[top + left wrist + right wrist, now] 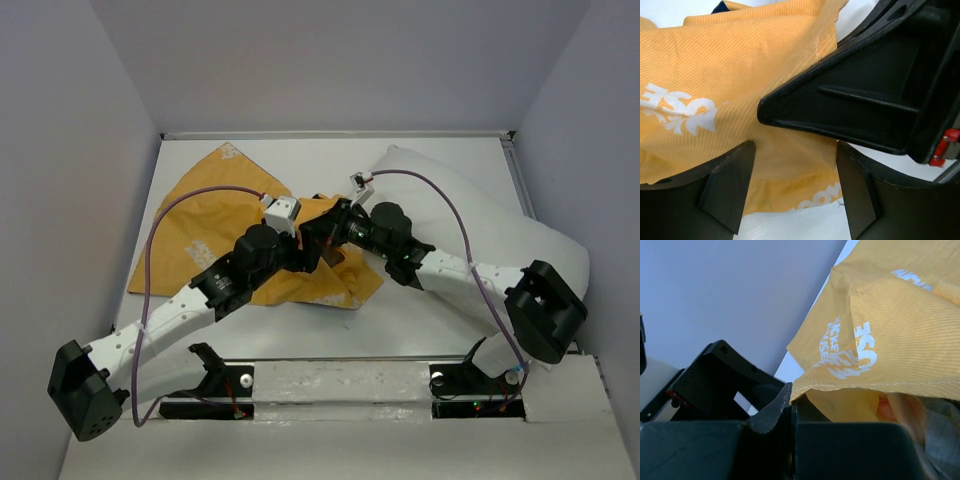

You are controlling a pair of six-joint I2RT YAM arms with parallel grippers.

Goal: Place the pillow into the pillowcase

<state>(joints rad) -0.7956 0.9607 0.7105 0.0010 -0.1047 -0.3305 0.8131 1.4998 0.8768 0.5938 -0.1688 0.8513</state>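
Note:
The pillowcase (205,225) lies crumpled, mustard-yellow face up, on the left and middle of the table. The white pillow (480,215) lies at the right, partly under my right arm. Both grippers meet at the pillowcase's right edge. My right gripper (328,232) is shut on the hem of the pillowcase (900,325), pinched at the fingertips (785,399), and lifts that edge. My left gripper (794,150) is open, its fingers astride the yellow fabric (730,65) just under the right gripper's finger (850,95). In the top view the left gripper (305,245) is close beside the right one.
Grey walls (330,60) close the table in at the back and both sides. Purple cables (165,215) arch over both arms. The bare white table (300,160) shows behind the pillowcase, and a metal rail (340,375) runs along the near edge.

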